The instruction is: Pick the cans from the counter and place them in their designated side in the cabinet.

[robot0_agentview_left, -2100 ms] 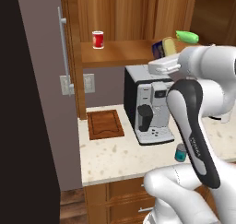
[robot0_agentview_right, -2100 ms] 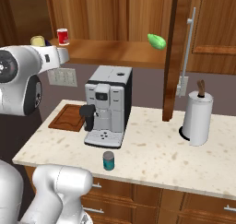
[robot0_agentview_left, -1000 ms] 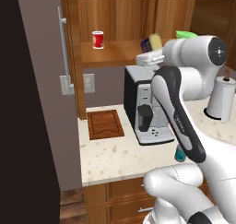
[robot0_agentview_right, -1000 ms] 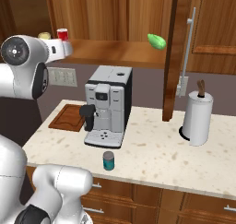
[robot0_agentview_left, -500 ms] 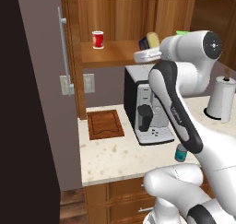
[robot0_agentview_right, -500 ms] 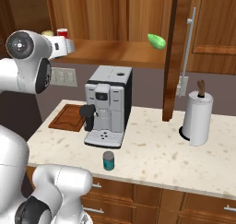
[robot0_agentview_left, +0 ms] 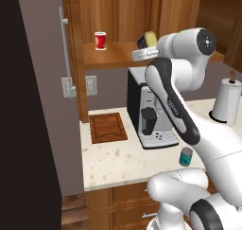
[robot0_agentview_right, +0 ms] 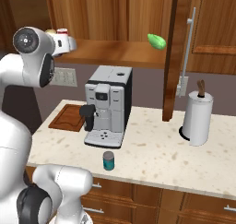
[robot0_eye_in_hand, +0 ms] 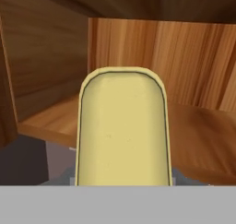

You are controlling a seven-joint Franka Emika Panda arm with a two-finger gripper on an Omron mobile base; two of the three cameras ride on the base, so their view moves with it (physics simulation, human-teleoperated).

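Claw (robot0_agentview_left: pixel 143 43) is clamped on the yellow-topped can (robot0_eye_in_hand: pixel 122 128), just short of the cabinet shelf (robot0_eye_in_hand: pixel 198 131) ahead, so I'd push further in before letting go.

A: What is hidden at the gripper (robot0_agentview_left: pixel 142 43)?
B: Its fingers are covered by its own white hand body in the left base view, and its grip cannot be made out.
A: And in the hand view?
B: The can's foot is cut off by the lower edge, and part of the cabinet (robot0_eye_in_hand: pixel 193 66) back panel is blocked by the can.
A: And the red can (robot0_agentview_right: pixel 61 32)?
B: It is mostly masked by the arm in the right base view.
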